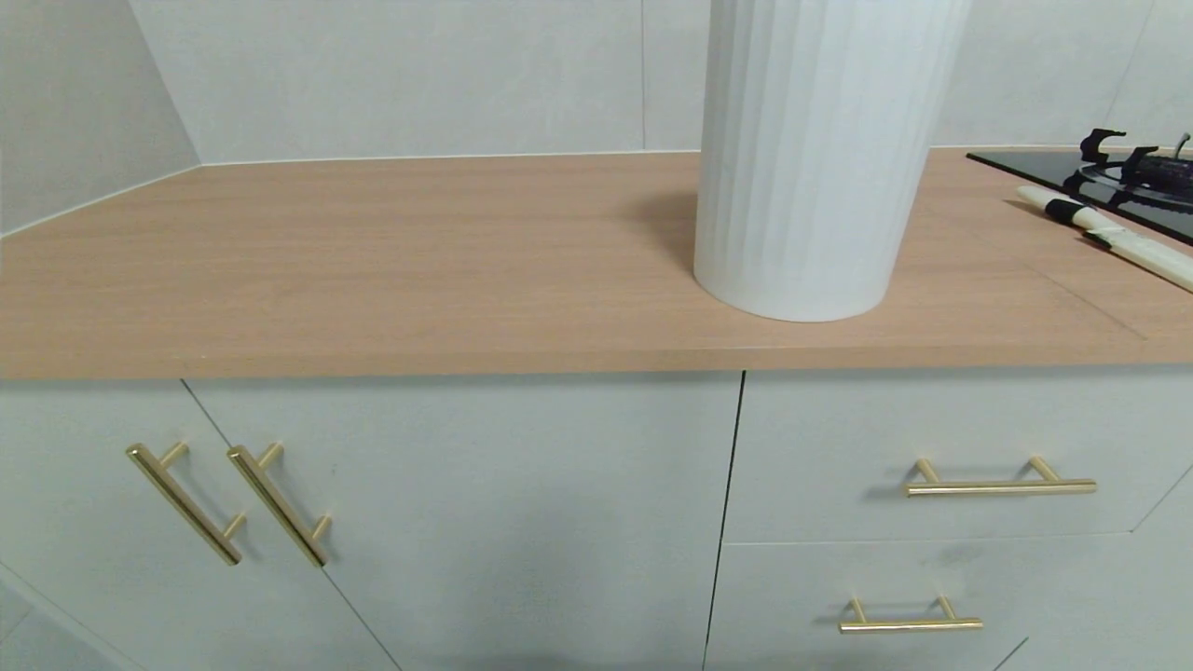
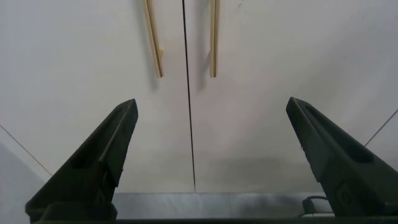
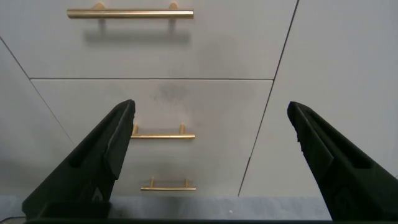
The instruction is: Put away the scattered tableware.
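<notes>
Cream utensil (image 1: pixel 1132 246) lying diagonally beside stove (image 1: pixel 1132 177), white ribbed holder (image 1: pixel 811 158) upright

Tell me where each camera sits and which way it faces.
Head view: on the head, looking forward and down at the wooden counter, a white ribbed container and cabinet fronts.
Left wrist view: on the left arm, facing two door handles; the open left gripper frames them.
Right wrist view: on the right arm, facing drawer handles; the open right gripper frames them.
Shared: the head view shows these same handles.
</notes>
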